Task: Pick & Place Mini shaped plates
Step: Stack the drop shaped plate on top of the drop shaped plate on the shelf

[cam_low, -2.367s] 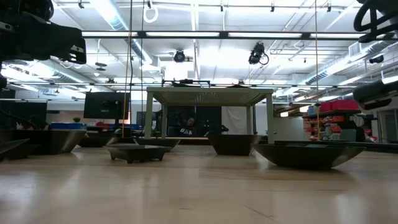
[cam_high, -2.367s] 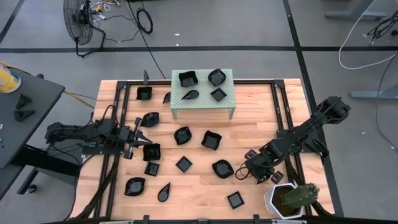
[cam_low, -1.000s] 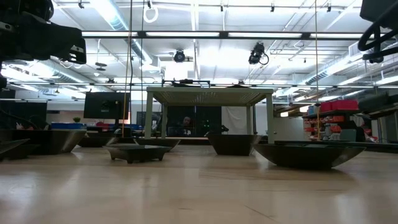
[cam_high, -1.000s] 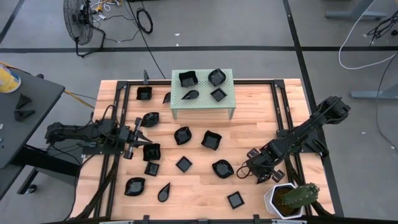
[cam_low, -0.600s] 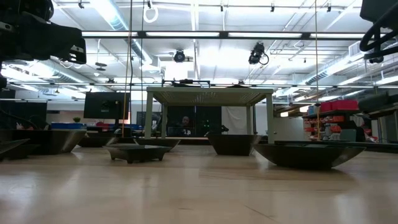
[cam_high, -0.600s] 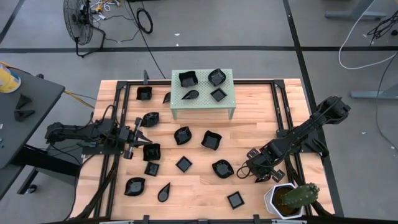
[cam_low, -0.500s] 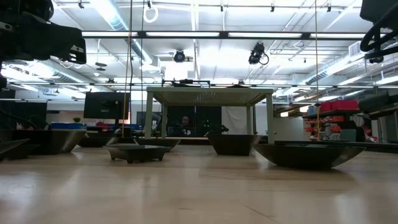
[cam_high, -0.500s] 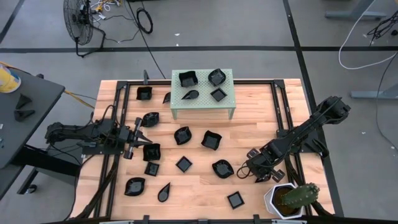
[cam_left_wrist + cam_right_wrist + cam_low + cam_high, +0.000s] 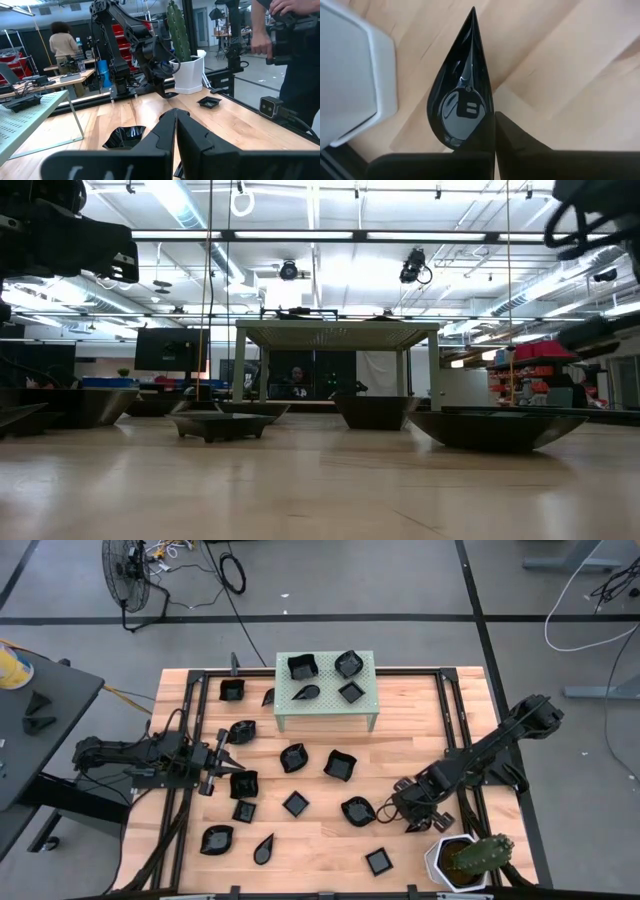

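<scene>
Several mini shaped plates lie scattered on the wooden table, among them a square one and a wavy one. Several more sit on the pale green perforated stand. My right gripper is low over the table's near right part, shut on a glossy black teardrop plate. My left gripper hovers at the left, fingers shut and holding nothing, just short of a black plate. My right gripper pinches the teardrop plate's rim at its rounded end between its two fingers. The fingers come from above, slanting in from the table's right. The plate's pointed tip reaches away from the fingers. Whether it is clear of the wood, I cannot tell.
A white hexagonal cactus pot stands close to my right gripper at the near right corner, its wall beside the held plate. A small square plate lies near the front edge. People stand beyond the table in the left wrist view.
My right gripper has shifted a little toward the table's far edge and its left. My left arm has kept still.
</scene>
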Controlling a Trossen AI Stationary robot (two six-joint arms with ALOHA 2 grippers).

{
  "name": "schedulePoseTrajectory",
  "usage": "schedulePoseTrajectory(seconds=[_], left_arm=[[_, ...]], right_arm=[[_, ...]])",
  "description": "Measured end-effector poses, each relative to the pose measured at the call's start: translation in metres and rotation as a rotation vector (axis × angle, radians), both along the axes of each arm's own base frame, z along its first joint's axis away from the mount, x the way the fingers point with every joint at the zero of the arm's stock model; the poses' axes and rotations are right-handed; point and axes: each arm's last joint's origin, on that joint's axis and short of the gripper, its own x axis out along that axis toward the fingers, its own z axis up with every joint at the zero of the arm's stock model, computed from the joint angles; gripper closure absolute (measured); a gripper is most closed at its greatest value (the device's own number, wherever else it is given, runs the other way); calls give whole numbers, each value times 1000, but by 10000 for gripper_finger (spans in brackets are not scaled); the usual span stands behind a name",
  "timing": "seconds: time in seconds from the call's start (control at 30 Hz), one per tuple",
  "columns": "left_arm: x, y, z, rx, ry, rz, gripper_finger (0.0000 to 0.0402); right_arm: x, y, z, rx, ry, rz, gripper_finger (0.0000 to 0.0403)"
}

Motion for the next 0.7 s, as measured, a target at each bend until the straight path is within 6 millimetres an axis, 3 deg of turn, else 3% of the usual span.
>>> schedulePoseTrajectory(seconds=[0.43, 0.7], left_arm=[[0, 0, 0, 0, 0, 0, 378], [0, 0, 0, 0, 0, 0, 378]], right_arm=[[18, -23, 34, -70, -68, -137, 403], [39, -45, 74, -87, -104, -206, 403]])
